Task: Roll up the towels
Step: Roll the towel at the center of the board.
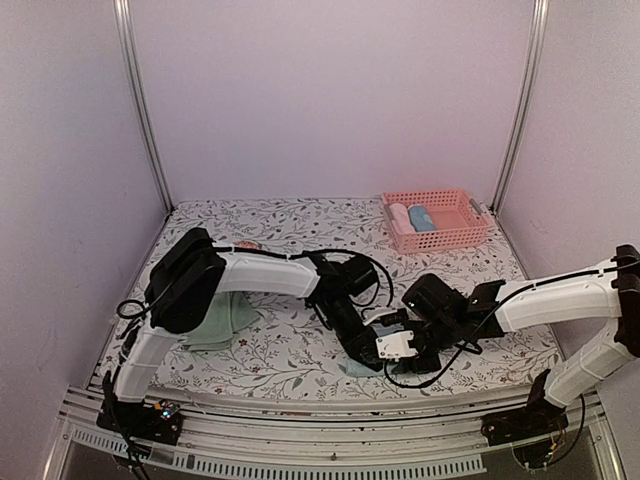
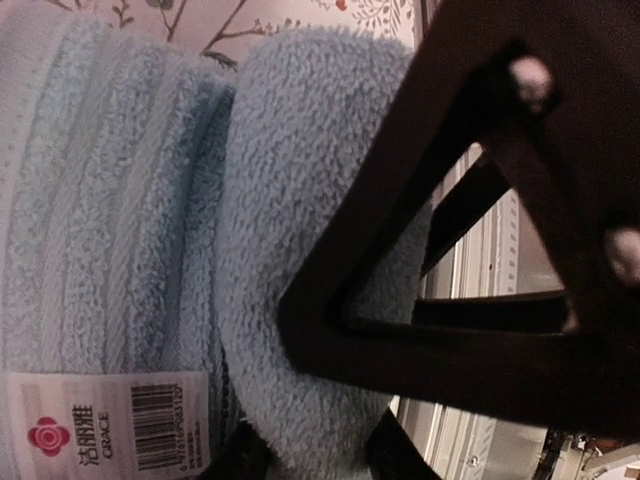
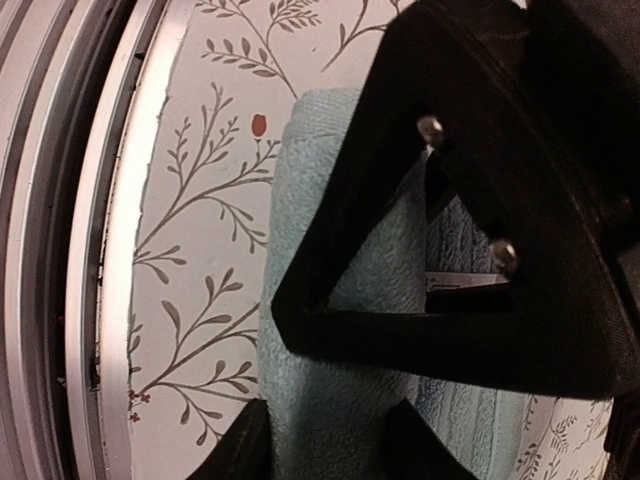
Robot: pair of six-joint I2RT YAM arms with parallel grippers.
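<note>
- The light blue towel (image 2: 110, 200) lies close behind the front rail (image 3: 60, 250), a strip of floral tablecloth (image 3: 200, 200) between them; open cloth runs back from the rail to the pink basket (image 1: 445, 240).
- Left gripper (image 1: 372, 352) and right gripper (image 1: 418, 358) meet over it, black fingers against the terry; both jaws are partly open.
- The green towel (image 1: 222, 322) lies farther back from the rail, under the left arm.
- The blue towel's label (image 2: 105, 425) reads "GRACE", with a barcode.

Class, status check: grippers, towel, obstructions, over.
Jaws straddling blue towel, left gripper and right gripper; grip unclear. Its end curled over. Apart, beneath left arm: green towel.
</note>
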